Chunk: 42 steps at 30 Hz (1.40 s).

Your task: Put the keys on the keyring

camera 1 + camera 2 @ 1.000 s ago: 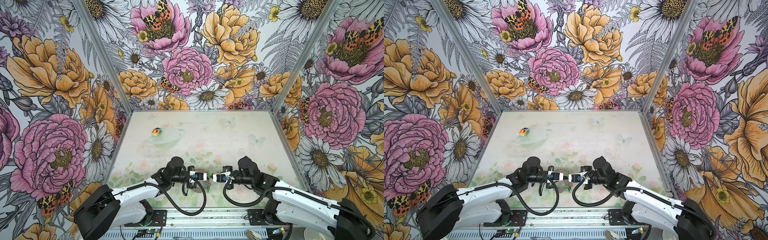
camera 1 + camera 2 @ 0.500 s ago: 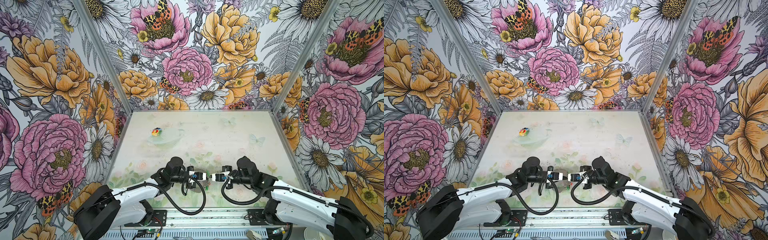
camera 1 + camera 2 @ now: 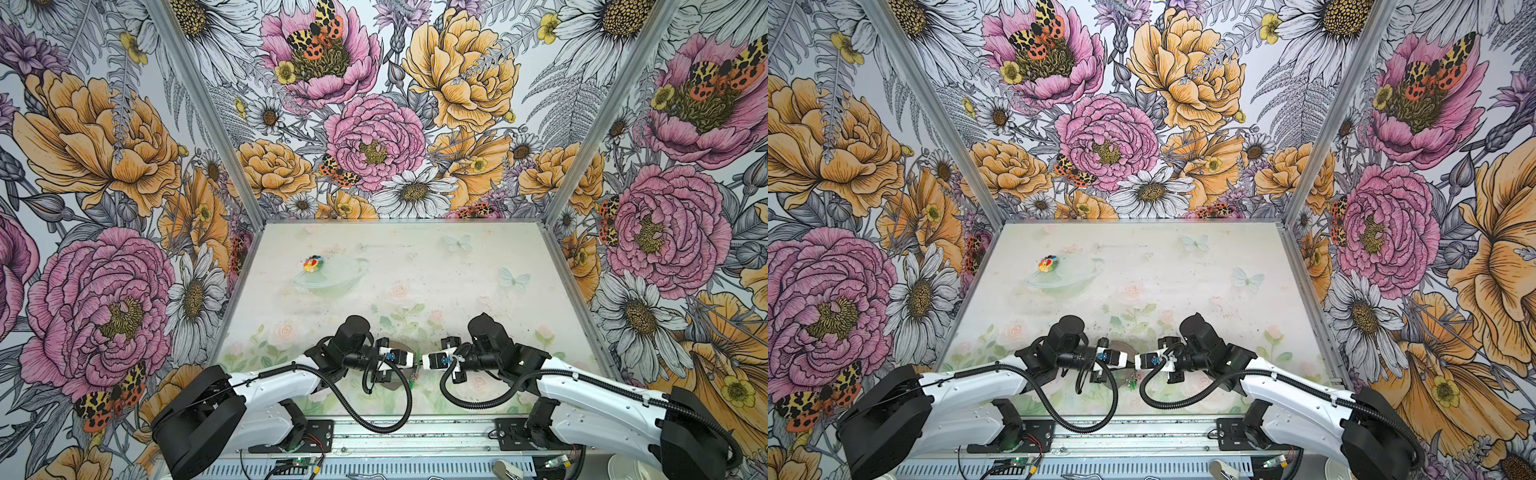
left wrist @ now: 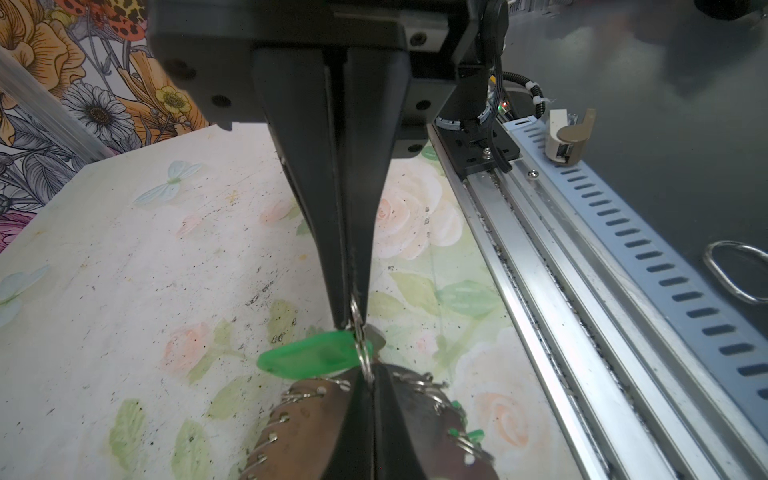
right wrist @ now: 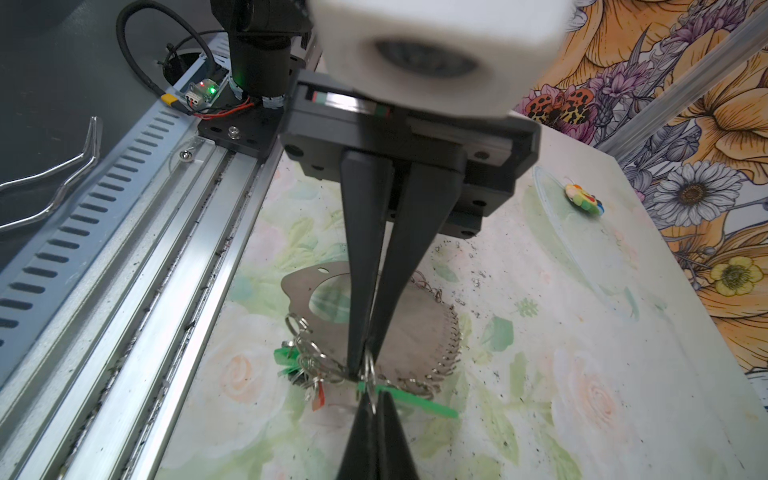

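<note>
Near the front edge of the pale, flower-printed tabletop (image 3: 415, 257), whose matte surface is flecked with dark specks, the left claw (image 4: 368, 384) and the right claw (image 4: 353, 322) meet tip to tip; both top views show the two arms reaching in toward each other in one line. Each claw is fully closed, its long, tapered matte-black fingers (image 4: 332, 187) pressed flat together. Each nips the same small silver wire ring (image 4: 360, 332) at opposite points of its rim, so the ring stands on edge between the two sets of tips. Threaded on that ring hangs one of the keys (image 4: 307, 355). Mostly its flat, round-cornered head of translucent bright green plastic shows, tilted off to one side; a dull scrap of metal just behind the ring is too small to make out. Beneath the claws the keyring (image 5: 415, 328) lies flat on the tabletop. It is a thin grey-brown rounded plate, mostly solid, with a smooth dull face and a hole off toward one end, its outer edge fringed with many small silver wire loops. Whether the pinched ring is joined to that fringe cannot be told. A second green piece (image 5: 286, 356) sits tangled among loose loops at the plate's edge nearest the grooved aluminium rail (image 5: 166, 291). Well apart, toward the back left in both top views, rests a small round multicoloured toy (image 3: 313, 263).
</note>
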Available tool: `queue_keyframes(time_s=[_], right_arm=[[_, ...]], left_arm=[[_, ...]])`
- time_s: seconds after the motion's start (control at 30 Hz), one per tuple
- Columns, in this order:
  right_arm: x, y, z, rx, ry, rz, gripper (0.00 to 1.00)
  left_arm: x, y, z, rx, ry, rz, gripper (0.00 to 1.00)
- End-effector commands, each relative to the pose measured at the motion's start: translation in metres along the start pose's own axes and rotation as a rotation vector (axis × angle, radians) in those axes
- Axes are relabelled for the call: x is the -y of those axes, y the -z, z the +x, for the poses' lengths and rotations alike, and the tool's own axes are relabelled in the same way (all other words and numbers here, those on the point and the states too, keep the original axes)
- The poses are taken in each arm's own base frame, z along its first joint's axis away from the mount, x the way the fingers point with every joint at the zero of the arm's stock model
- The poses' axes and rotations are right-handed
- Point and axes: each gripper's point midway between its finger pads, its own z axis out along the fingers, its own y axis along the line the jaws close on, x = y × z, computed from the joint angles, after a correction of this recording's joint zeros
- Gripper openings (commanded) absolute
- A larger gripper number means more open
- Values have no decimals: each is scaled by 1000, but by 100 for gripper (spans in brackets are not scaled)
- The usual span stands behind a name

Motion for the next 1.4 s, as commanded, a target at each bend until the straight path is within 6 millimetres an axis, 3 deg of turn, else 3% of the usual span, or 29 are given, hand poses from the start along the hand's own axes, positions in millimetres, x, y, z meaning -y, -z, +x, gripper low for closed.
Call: queue_keyframes(time_s=[0.0, 0.47, 0.63, 1.07, 1.37], right_arm=[[31, 7, -34, 80, 70, 99, 0], [26, 1, -28, 31, 2, 72, 0], [34, -1, -24, 4, 10, 103, 0], [31, -3, -22, 3, -10, 84, 0], [36, -1, -17, -15, -19, 107, 2]], left_arm=[[16, -4, -20, 65, -46, 92, 0], [-10, -1, -15, 23, -72, -79, 0], [1, -1, -19, 56, -78, -23, 0], [18, -2, -26, 89, -66, 79, 0], [20, -2, -20, 65, -52, 95, 0]])
